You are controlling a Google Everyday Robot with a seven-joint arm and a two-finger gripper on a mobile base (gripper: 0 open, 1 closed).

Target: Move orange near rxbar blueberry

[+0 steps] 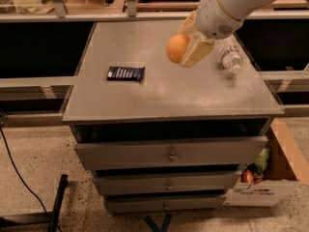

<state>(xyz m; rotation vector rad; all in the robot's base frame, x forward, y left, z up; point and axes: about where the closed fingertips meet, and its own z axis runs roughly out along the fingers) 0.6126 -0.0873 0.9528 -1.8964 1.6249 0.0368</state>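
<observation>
The orange (176, 48) is held above the grey cabinet top (174, 88), lifted clear of the surface, with my gripper (186, 50) shut on it. One cream-coloured finger (195, 53) shows on the orange's right side; the other shows at the fruit's upper right. The white arm comes in from the upper right. The rxbar blueberry (126, 73), a flat dark navy wrapper, lies on the left part of the top, well to the left of the orange and slightly nearer the camera.
A clear plastic water bottle (229, 57) lies on its side at the right of the top. A cardboard box (268, 178) with packets stands on the floor to the right of the drawers. A shelf rail (96, 16) runs behind the cabinet.
</observation>
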